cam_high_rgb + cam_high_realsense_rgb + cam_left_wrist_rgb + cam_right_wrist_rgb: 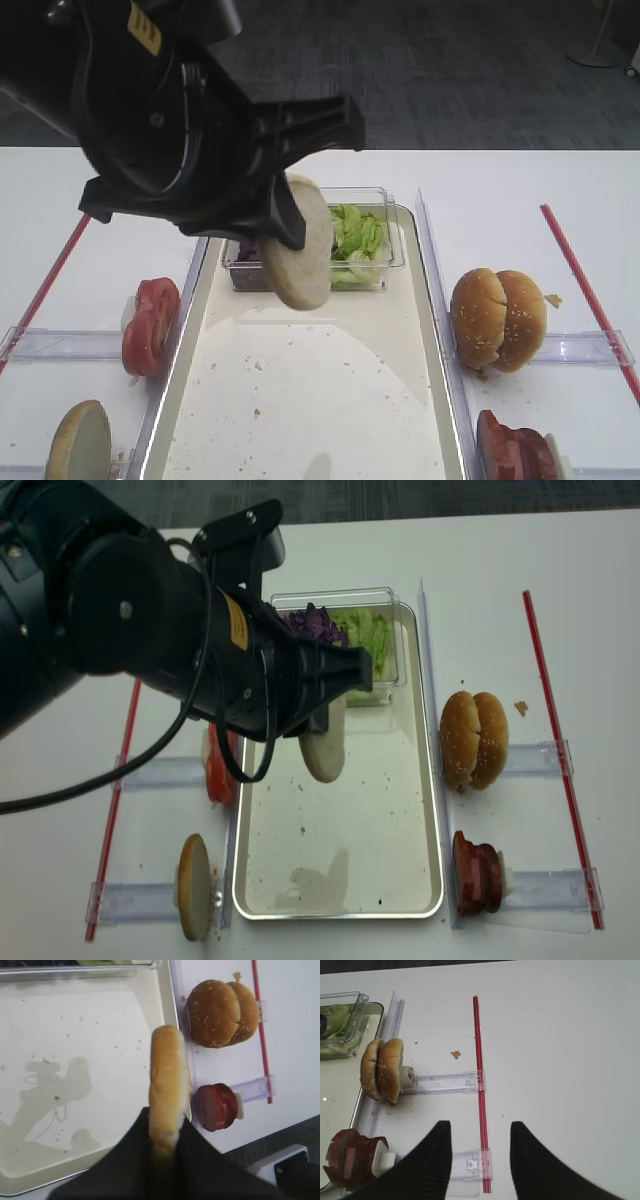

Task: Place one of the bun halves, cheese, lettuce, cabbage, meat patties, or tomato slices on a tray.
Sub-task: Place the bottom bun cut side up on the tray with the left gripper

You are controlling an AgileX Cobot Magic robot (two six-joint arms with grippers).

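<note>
We see the left gripper (290,215) clamped on a round flat bun half (300,245) with a pale cream cut face and a thin tan crust edge. The black jaws pinch it by its upper edge, so it hangs on edge in the air above the far part of the long rectangular cream-white tray (300,400) with the shiny raised metal rim — not touching the crumb-speckled surface below. From the left wrist view the same bun half (167,1090) shows edge-on, crust toward the camera, held between the two dark jaws, with the gripper's shadow lying on the tray floor (75,1060).

At the tray's far end sits a small clear plastic box (385,630) with light green crinkled lettuce (358,240) on its right side and dark purple shredded cabbage (312,628) on its left.

Left of the tray, bright red tomato slices (150,325) stand on edge on a clear rack, and nearer the camera another pale bun half (78,442) stands on edge. Right of the tray stand two domed golden-brown sesame-seeded bun halves (498,318) pressed together, and nearer us the reddish-brown meat patties (510,448).

The right gripper (477,1155) hangs over the white table (560,1035) beside a red strip (479,1060) — its two black fingers (437,1155) spread well apart, holding nothing.
</note>
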